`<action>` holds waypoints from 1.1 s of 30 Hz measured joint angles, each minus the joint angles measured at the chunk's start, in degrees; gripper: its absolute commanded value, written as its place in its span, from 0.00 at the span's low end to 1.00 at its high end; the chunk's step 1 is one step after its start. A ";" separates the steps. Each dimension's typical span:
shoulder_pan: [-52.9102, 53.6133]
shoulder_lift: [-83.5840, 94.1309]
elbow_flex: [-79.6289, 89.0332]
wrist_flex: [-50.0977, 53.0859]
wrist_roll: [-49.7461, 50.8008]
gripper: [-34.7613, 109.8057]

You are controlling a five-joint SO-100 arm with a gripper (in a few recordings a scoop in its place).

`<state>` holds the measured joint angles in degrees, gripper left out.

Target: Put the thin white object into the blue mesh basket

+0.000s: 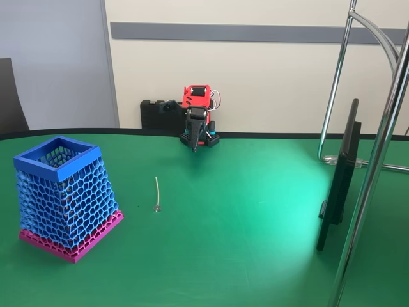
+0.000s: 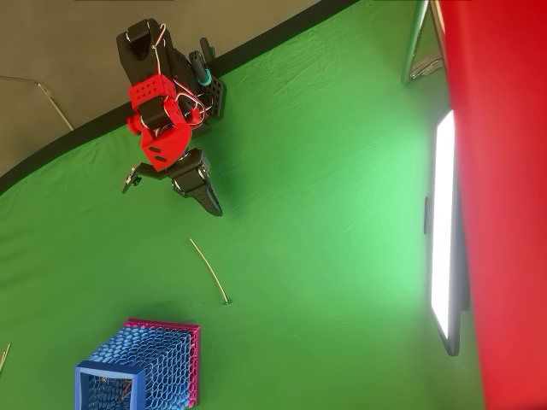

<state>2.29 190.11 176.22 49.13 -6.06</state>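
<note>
1. Nearest the camera in the fixed view, a chrome stand pole [image 1: 374,173] and a dark screen [image 1: 339,179], seen edge-on, are found at the right; no maker's name is legible on either.
2. Green table [image 1: 243,217] is seen across both views as the largest surface, with a black edge at the back.
3. Blue mesh basket [image 1: 64,195] is seen upright on the table at the left of the fixed view, its honeycomb walls flaring to a magenta base; in the overhead view it sits at the bottom left [image 2: 141,367]. No thin white object can be made out inside it.
4. Red and black arm [image 1: 197,115] is seen folded over its base at the far edge of the table, with the gripper [image 1: 194,142] pointed down, well apart from both task things. Its fingers are closed; nothing is seen held.
5. Thin white object [image 1: 156,192] is seen lying flat on the table between arm and basket, near the basket but not touching it, its small grey disc end toward the camera [image 2: 209,269].
6. Task is judged not yet started: the reach and grasp come first. A low, precise pinch across the slender stick is called for, then a lift over the blue rim.
7. No brands, labels or writing can be read.
</note>
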 measured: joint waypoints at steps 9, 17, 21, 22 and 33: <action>-0.88 0.00 0.00 0.53 0.53 0.25; -0.88 0.00 0.00 0.53 0.53 0.25; -0.88 0.00 0.00 0.53 0.53 0.25; -0.88 0.00 0.00 0.53 0.53 0.25; -0.88 0.00 0.00 0.53 0.53 0.25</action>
<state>1.41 190.11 176.22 49.66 -5.54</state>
